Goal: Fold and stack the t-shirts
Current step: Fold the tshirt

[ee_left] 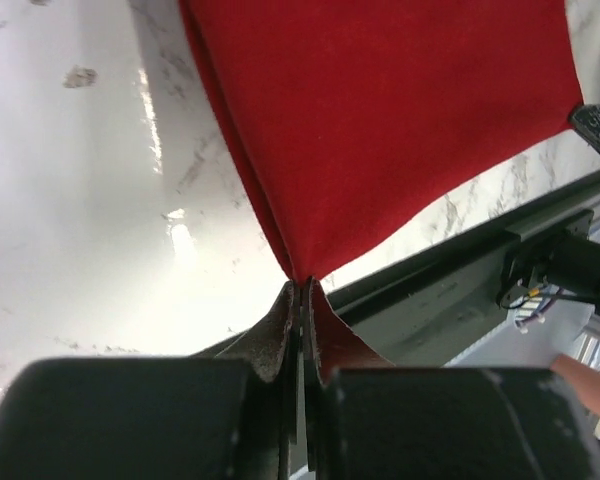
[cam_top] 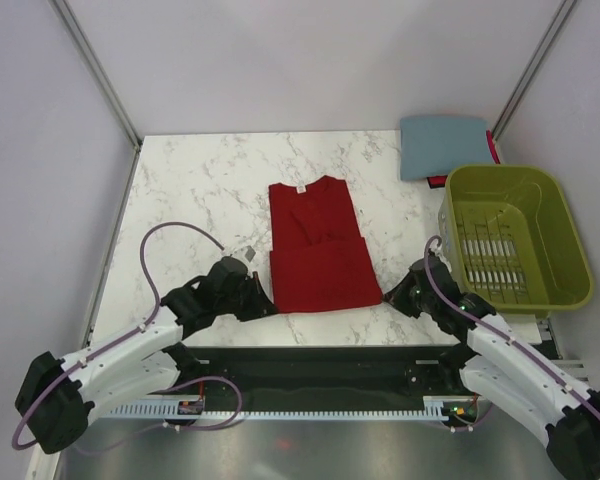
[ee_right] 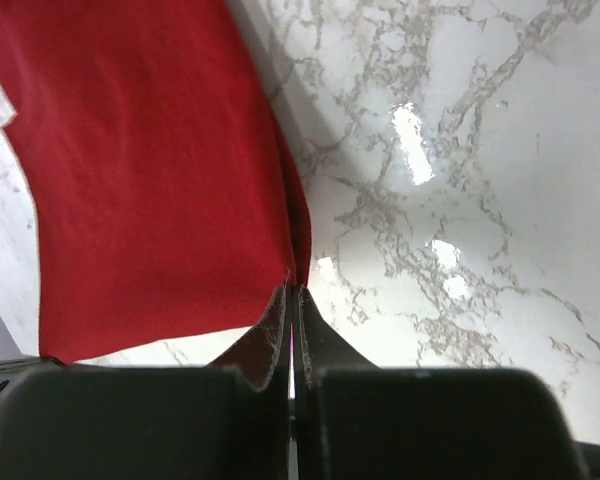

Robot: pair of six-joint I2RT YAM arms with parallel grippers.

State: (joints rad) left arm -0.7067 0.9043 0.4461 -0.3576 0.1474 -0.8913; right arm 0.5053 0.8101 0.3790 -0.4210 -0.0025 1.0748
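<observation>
Red tee (cam_top: 320, 250), near hem raised, sleeves folded in, narrow rect.

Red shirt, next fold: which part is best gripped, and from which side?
Its two near hem corners, from the near edge of the table. The red shirt is a narrow rectangle, its near hem raised, collar far, so those corners sit nearest that edge. The left gripper and right gripper are shut on them.

Red, blue-grey and olive on veined marble
Plain dark red t-shirt (cam_top: 320, 250) at centre; slate blue-grey t-shirt (cam_top: 442, 146) at one o'clock (a red edge peeks beside it); olive-green basket (cam_top: 515, 235) at three o'clock; white table (cam_top: 200, 190), grey-veined.
</observation>
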